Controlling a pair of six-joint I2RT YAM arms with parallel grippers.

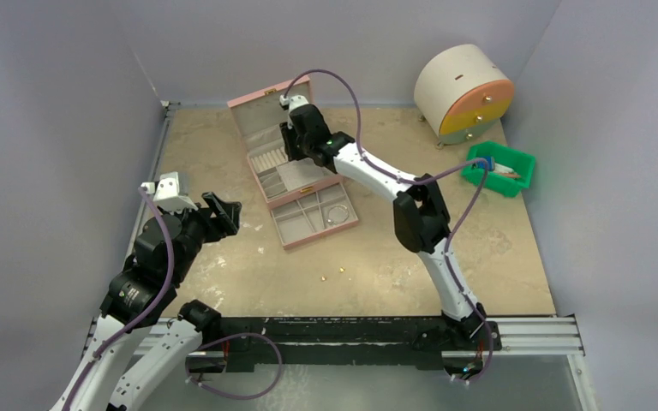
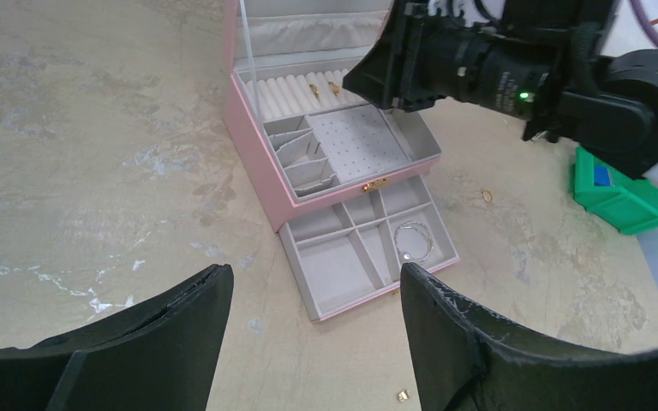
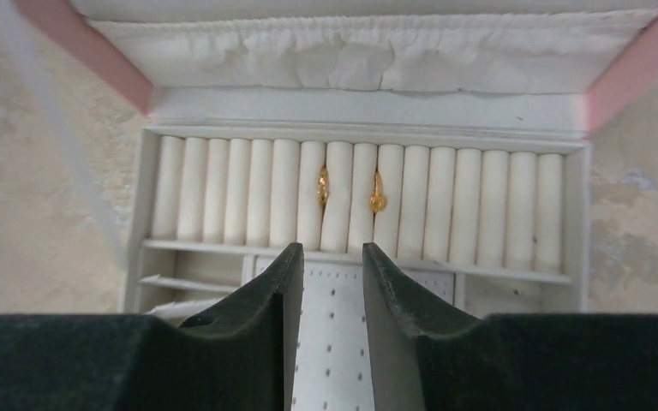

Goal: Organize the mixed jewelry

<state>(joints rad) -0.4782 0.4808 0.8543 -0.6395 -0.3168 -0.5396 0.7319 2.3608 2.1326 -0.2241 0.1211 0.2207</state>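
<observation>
So, your rings (image 3: 322,186) sit in the pink box (image 2: 255,171); beads (image 1: 343,271) beside it wait; left claw (image 2: 315,282) and right claw (image 3: 331,253) stand apart.

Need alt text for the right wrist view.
Two gold rings sit slotted between the white ring rolls of an open pink jewelry box. The right gripper hangs before them, jaws slightly apart and empty, above a dotted earring panel.

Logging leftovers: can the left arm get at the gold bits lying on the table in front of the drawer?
Probably yes: the gold bits lie on bare table, clear of the drawer, the left pincer stands open nearby, and the right arm is farther back.
</observation>
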